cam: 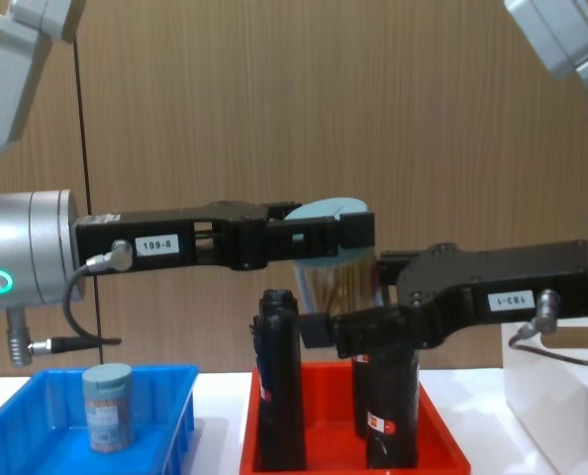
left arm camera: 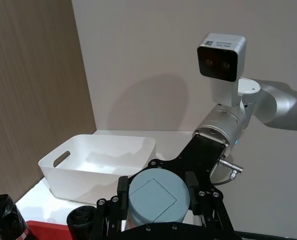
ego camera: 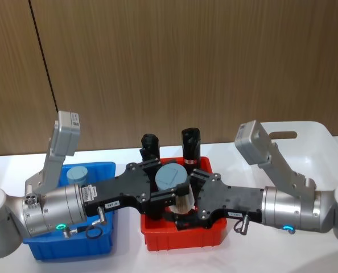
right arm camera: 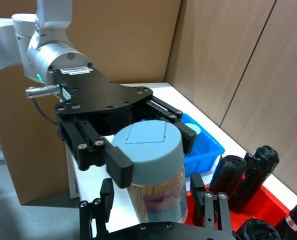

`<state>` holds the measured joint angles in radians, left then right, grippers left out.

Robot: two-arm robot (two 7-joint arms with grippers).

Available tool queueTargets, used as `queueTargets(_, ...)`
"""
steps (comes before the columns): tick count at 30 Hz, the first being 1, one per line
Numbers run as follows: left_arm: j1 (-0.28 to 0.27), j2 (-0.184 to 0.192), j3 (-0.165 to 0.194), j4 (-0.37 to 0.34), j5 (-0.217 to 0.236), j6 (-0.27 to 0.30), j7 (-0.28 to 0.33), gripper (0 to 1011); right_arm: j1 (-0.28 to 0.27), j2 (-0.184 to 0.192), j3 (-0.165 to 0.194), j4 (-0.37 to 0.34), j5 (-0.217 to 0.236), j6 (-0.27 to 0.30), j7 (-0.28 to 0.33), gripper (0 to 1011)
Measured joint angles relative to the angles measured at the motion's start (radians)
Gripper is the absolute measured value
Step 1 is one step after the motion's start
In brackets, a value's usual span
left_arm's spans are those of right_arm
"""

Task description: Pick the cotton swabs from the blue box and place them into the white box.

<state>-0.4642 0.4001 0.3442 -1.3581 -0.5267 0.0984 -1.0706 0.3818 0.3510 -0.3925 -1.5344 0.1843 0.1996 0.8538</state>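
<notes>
**Three containers in a row, one tub aloft at centre**

On the table, left to right: blue box, middle tray, white box. The first two sit just beside each other; the white box is to the right.

A cotton swabs tub stands upright in the blue box, toward its back. Four wrapped rolls stand upright in the middle tray.

A second cotton swabs tub hangs above the middle tray. The left gripper reaches in from the left and clamps its lid. The right gripper reaches in from the right. Its fingers sit lower, either side of the body, with a gap on one side.
</notes>
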Motion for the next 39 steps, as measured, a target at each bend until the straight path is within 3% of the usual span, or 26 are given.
queueTargets(5,0.0,0.0,0.0,0.0,0.0,0.0,0.0,691,0.005,-0.004,-0.004,0.008,-0.004,-0.004,-0.017,884)
queueTargets(12,0.0,0.0,0.0,0.0,0.0,0.0,0.002,691,0.01,-0.007,-0.01,0.014,-0.009,-0.008,-0.027,669)
queueTargets(18,0.0,0.0,0.0,0.0,0.0,0.0,0.002,712,0.014,-0.007,-0.012,0.017,-0.009,-0.011,-0.034,653)
queueTargets(29,0.0,0.0,0.0,0.0,0.0,0.001,-0.001,1003,0.017,0.001,-0.011,0.014,0.0,-0.014,-0.048,653)
queueTargets(39,0.0,0.0,0.0,0.0,0.0,0.001,-0.001,1004,0.008,0.022,-0.001,0.006,0.022,-0.021,-0.073,653)
